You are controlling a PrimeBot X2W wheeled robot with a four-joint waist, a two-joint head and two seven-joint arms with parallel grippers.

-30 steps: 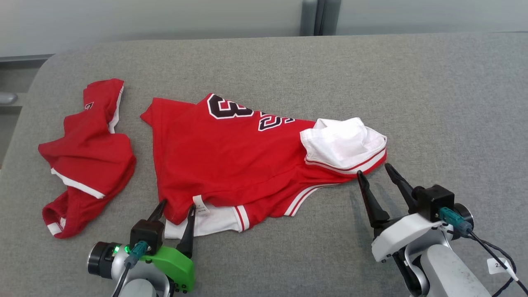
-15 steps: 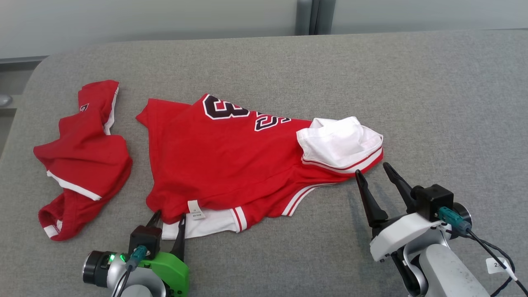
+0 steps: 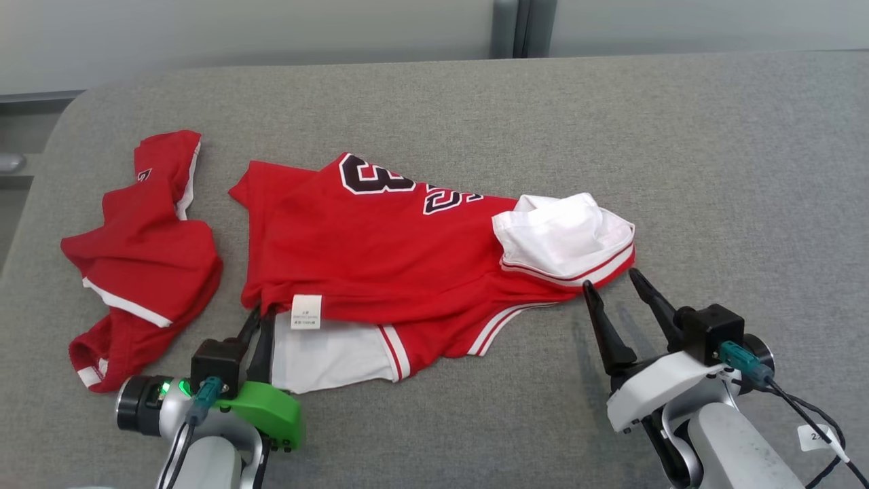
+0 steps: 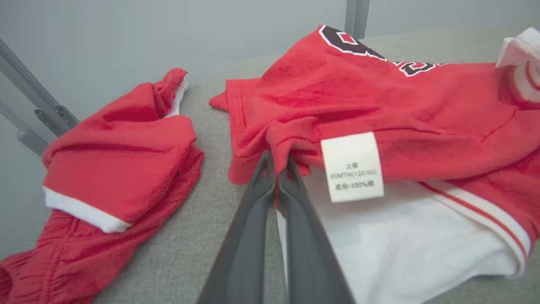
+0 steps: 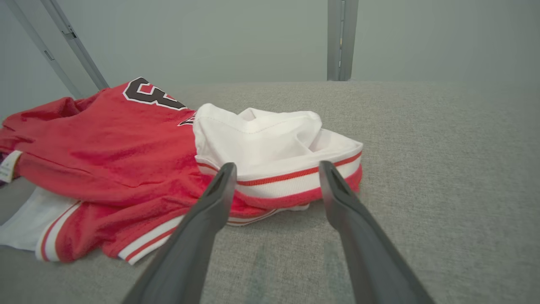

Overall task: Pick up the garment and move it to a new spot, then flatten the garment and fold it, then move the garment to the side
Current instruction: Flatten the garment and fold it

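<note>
The garment (image 3: 380, 251) is a red jersey with black numbers and white lining, lying crumpled mid-table; it also fills the left wrist view (image 4: 379, 97) and the right wrist view (image 5: 105, 139). My left gripper (image 3: 261, 314) is shut on the garment's near-left red edge, the cloth bunched between the fingertips (image 4: 276, 158) beside a white label (image 4: 352, 166). My right gripper (image 3: 611, 280) stands open just short of the garment's right end, where the white lining is turned up; its fingers (image 5: 277, 166) straddle the striped hem without touching it.
A second red piece with white trim (image 3: 142, 251) lies crumpled at the left, close to my left gripper (image 4: 122, 156). The grey cloth tabletop (image 3: 679, 136) stretches bare to the right and back. Its left edge runs near that second piece.
My left gripper has shut on the garment's near-left edge. The red layer there has bunched and drawn back, and more white lining shows. The right gripper has stayed open in place.
</note>
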